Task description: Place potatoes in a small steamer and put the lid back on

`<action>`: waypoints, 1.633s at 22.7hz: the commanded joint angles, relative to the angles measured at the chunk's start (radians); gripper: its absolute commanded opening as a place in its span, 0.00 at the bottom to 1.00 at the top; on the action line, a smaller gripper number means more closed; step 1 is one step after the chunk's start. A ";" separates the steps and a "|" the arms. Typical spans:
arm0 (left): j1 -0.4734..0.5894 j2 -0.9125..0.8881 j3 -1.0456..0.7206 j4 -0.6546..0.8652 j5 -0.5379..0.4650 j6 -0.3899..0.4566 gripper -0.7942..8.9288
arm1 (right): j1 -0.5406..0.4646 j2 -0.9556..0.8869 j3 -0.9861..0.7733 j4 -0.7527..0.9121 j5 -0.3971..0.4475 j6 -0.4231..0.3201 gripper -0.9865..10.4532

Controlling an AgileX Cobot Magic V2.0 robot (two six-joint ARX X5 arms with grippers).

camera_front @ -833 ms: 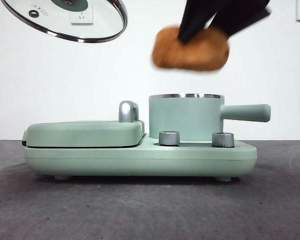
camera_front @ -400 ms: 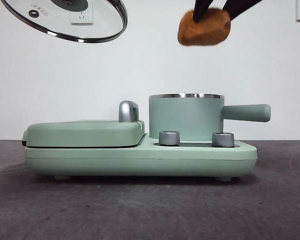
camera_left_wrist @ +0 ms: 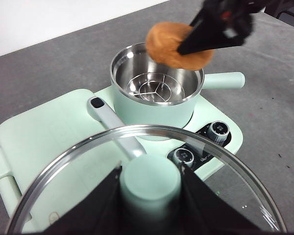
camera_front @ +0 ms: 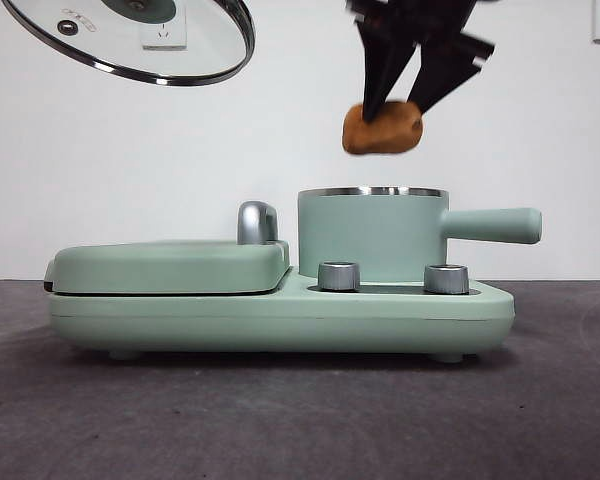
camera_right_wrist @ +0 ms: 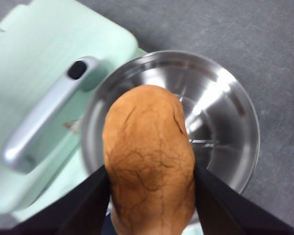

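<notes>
The orange-brown potato (camera_front: 382, 129) hangs a short way above the open small steamer (camera_front: 372, 234), held by my right gripper (camera_front: 408, 95), which is shut on it. In the right wrist view the potato (camera_right_wrist: 149, 159) sits between the two jaws, directly over the steel pot's mouth (camera_right_wrist: 220, 107). The left wrist view shows the potato (camera_left_wrist: 172, 45) over the steamer (camera_left_wrist: 157, 98), whose inside holds a wire rack. My left gripper (camera_left_wrist: 149, 188) is shut on the knob of the glass lid (camera_left_wrist: 225, 181), held high at the left; the lid (camera_front: 145, 45) shows at the front view's top left.
The steamer stands on a mint-green cooker base (camera_front: 280, 315) with two steel dials (camera_front: 338, 276). A flat hinged griddle cover (camera_front: 170, 265) with a steel handle (camera_front: 256, 222) fills the base's left half. The steamer's side handle (camera_front: 492, 225) points right. Dark grey table all around.
The right gripper has carried the potato away from the front camera and slightly up, to just above the steamer's rim. The lid has stayed where it was.
</notes>
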 commanded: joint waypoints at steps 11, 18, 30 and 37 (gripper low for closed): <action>-0.005 0.001 0.013 0.032 0.000 0.003 0.09 | -0.009 0.204 0.054 0.057 0.005 -0.055 0.26; -0.005 0.001 0.013 0.032 0.000 0.003 0.09 | -0.009 0.234 0.054 0.071 0.013 -0.074 0.26; -0.005 0.001 0.013 0.032 0.000 0.003 0.09 | -0.007 -0.011 0.033 0.000 -0.076 -0.072 0.27; -0.005 0.003 0.013 0.055 0.000 0.002 0.09 | -0.007 -0.547 -0.552 0.217 -0.098 -0.022 0.27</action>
